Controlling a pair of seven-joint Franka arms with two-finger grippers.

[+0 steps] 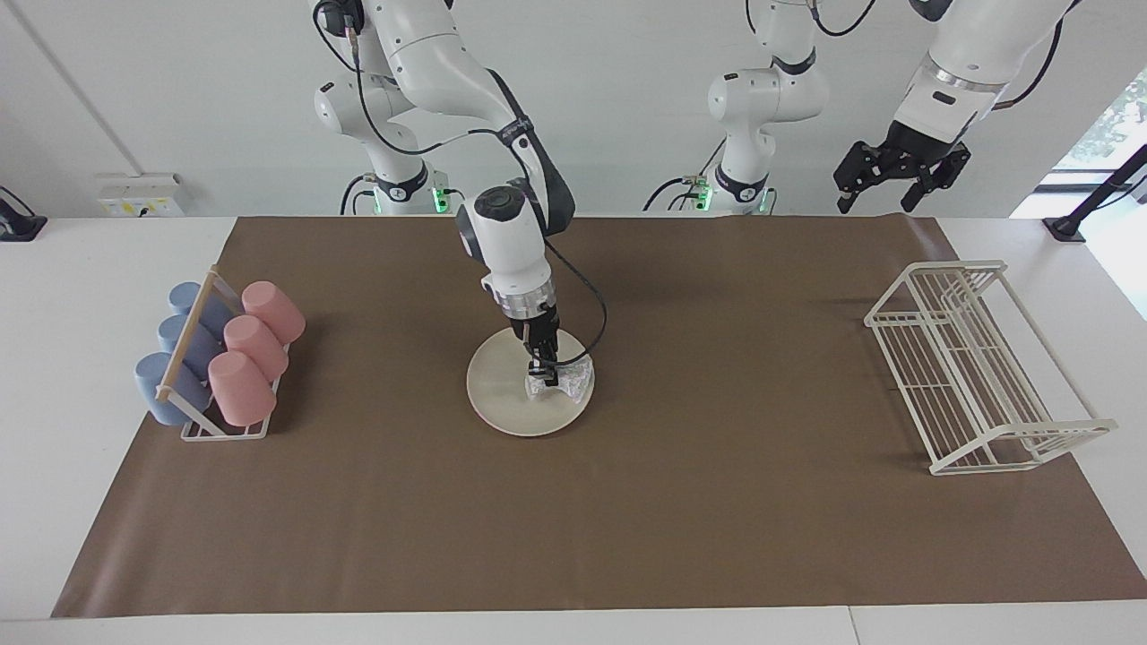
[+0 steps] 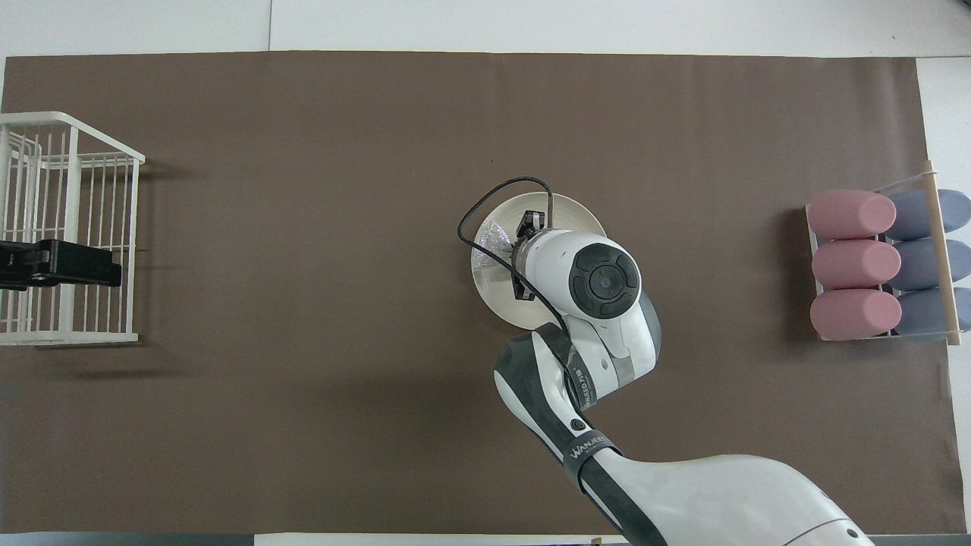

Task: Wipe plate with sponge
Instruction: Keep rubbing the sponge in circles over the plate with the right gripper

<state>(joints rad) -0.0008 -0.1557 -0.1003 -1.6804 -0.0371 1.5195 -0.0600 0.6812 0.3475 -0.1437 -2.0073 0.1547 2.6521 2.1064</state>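
Cup rack (image 1: 215, 367): I see it at the right arm's end of the brown mat (image 1: 717, 537), holding three pink cups (image 1: 255, 349) and three blue cups (image 1: 202, 346) lying on their sides.

Plate (image 1: 502, 394): it lies flat on the mat, about midway between the two racks.

Right gripper (image 1: 541, 365): my right arm reaches down over the plate, and I read its fingers as clenched on the middle of the sponge, pointing almost straight down.

Sponge (image 1: 563, 381): pinched at its middle by the right gripper, it rests on the plate, on the part toward the left arm's end, with its glittery ends spreading out to either side of the fingers. In the overhead view only one end of it (image 2: 489, 244) shows past the wrist.

Cable (image 1: 591, 309): a black loop hangs from the right wrist over the plate's edge.

Left gripper (image 1: 887, 199): my left arm waits raised, its fingers spread apart and holding nothing, over the wire rack at its own end.

Wire rack (image 1: 977, 367): a white wire rack stands on the mat at the left arm's end, well apart from the plate.
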